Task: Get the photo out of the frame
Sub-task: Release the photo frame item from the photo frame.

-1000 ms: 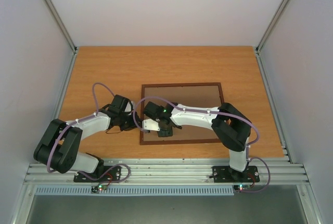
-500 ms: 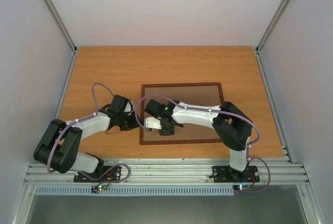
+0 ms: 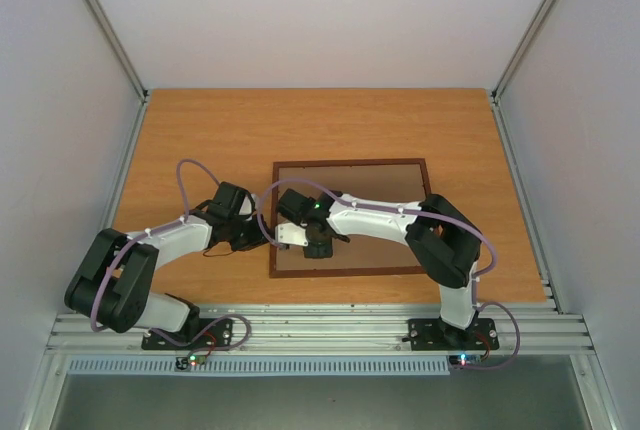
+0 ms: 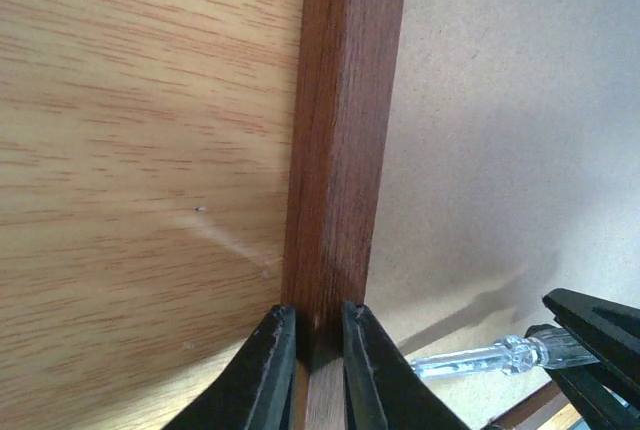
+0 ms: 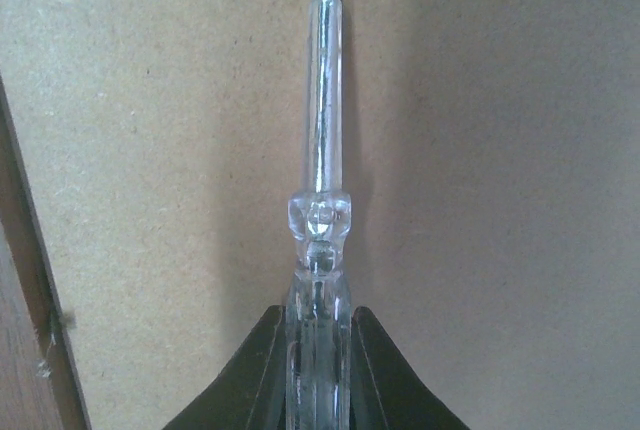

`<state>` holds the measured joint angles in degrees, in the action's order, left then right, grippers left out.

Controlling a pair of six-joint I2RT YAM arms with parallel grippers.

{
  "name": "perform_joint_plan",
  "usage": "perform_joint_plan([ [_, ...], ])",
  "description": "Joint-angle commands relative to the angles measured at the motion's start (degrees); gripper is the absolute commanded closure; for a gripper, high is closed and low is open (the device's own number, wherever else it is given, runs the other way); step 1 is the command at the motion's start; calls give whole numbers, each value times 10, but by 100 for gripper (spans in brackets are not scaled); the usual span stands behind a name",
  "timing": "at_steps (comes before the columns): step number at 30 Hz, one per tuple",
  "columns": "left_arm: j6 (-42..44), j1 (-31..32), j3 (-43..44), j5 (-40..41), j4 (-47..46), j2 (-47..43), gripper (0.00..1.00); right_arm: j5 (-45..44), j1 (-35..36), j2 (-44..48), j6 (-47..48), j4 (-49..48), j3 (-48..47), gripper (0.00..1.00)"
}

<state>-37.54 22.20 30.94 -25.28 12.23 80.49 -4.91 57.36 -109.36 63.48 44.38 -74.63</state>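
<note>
I am reading the frame [image 3: 380, 185] as lying flat on the bench [image 3: 200, 130], right of centre, with its plain brown back facing up. No view is showing me the photo, so I cannot tell where it sits.

1. Left arm: I am seeing it reaching in from the left at bench level. The left pincer [image 4: 318, 312] is closing on the frame's left rail, toward the rail's near half. Its two black fingers [image 4: 270, 370] are pressing against opposite sides of the dark wood. The gap between them is only as wide as the rail.

2. Right arm: I am seeing it stretching leftward across the near part of the frame. The right pincer [image 5: 316, 320] is hanging over the left portion of the back board [image 5: 480, 150]. It is gripping a screwdriver [image 5: 322, 100] by its clear handle, with the fingers nearly together on either side. The metal shaft is pointing away from the wrist camera, out past the top of that view. I cannot tell whether the tip is touching the board.

3. The two pincers are working near each other at the frame's left side.
</note>
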Motion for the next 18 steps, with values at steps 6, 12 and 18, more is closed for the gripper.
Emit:
perform_joint_plan([
  [6,-4,1,-15,-13,-21,0,85,-3,-4,-23,-9,17,-27,99],
  [12,-4,1,-15,-14,-20,0,86,-4,-4,-26,-12,22,-31,99],
  [18,-14,1,-24,-19,-33,-5,88,11,-4,-34,-25,34,-64,99],
])
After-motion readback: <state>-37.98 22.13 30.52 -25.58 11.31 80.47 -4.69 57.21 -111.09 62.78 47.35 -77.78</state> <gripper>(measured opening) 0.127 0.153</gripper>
